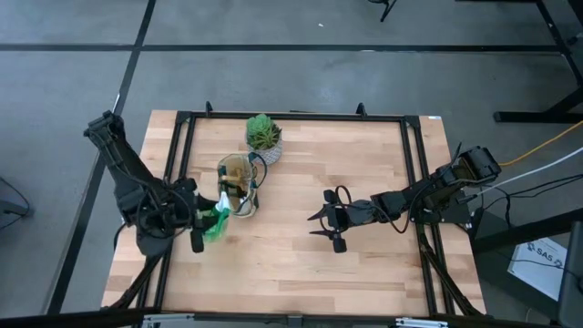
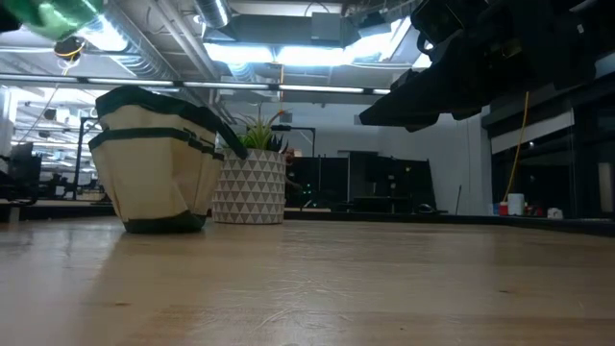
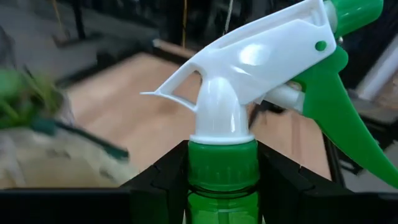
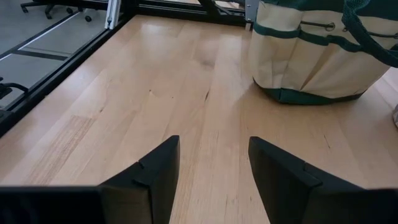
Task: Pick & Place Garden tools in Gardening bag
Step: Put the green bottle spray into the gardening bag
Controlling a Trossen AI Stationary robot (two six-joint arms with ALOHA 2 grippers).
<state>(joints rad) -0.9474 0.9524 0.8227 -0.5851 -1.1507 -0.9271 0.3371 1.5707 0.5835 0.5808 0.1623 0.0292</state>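
My left gripper [image 1: 202, 228] is shut on the translucent green spray bottle [image 1: 217, 221], which has a white head and a green trigger [image 3: 336, 106], just left of the cream gardening bag [image 1: 239, 185] and above the table. The bag stands upright on its base [image 2: 163, 223], with wooden-handled tools inside it. My right gripper [image 1: 328, 221] is open and empty above the table's middle, right of the bag. My left gripper pinches the bottle's green neck [image 3: 222, 168], just under the white spray head, between its two fingers [image 3: 155, 183]. The bottle is lifted clear of the table, its spray head pointing away from the bag.
A green plant in a white patterned pot [image 1: 264, 138] stands behind the bag, near the table's far edge. A black metal frame [image 1: 414, 173] runs along the table's sides. Bare wood [image 1: 291, 264] lies in front of and between the grippers.
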